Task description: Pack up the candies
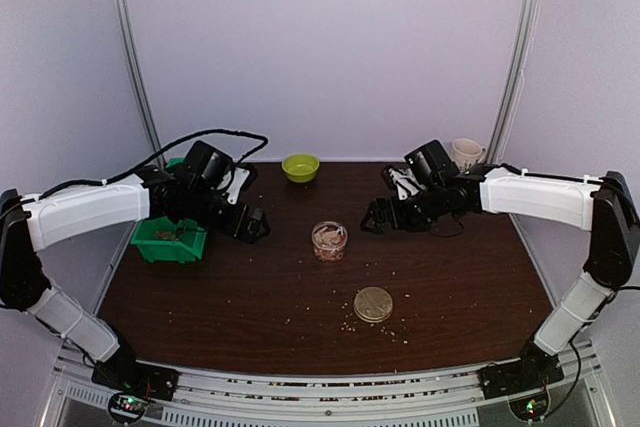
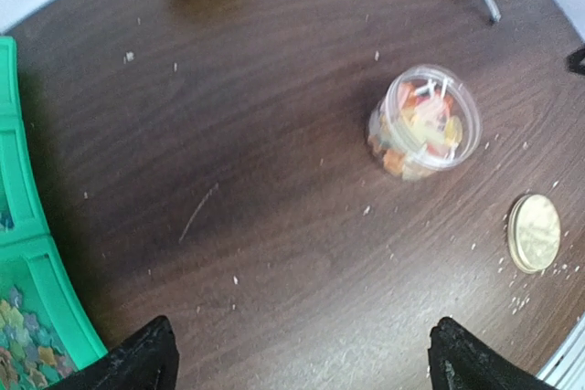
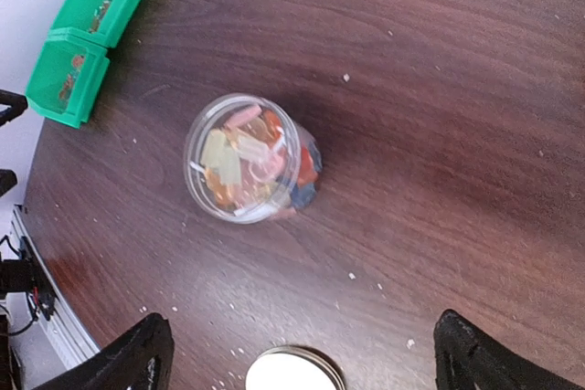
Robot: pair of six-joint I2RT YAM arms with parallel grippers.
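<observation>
The candies [image 2: 425, 121] are being carried in a clear round jar [image 1: 329, 240] that is standing upright and uncapped near the middle of the table [image 1: 250, 287]. Further candies of mixed colours are being shown in the nearest compartment of the green compartment bin [image 1: 168, 239] at the left edge of the table.

The left gripper [image 1: 252, 224] is being held above the table just beside the bin, with its jaws standing wide apart and nothing between them. In the left wrist view, the jar is being seen ahead of the gap and offset toward the right-hand finger [image 2: 466, 358], well apart from both fingers.

The right gripper [image 1: 375, 218] is being held on the opposite side of the jar, its jaws likewise spread wide and holding nothing. In the right wrist view, the jar is being seen ahead of the gap and offset toward the left-hand finger [image 3: 137, 358], without contact.

In the top view, the jar is being flanked by the two grippers and is sitting slightly nearer the near edge than either.

A gold lid [image 1: 373, 304] is lying flat between the jar and the near edge, with pale crumbs [image 1: 350, 327] scattered around it. A green bowl [image 1: 300, 167] is standing at the far edge, and a mug [image 1: 466, 153] at the far right corner.
</observation>
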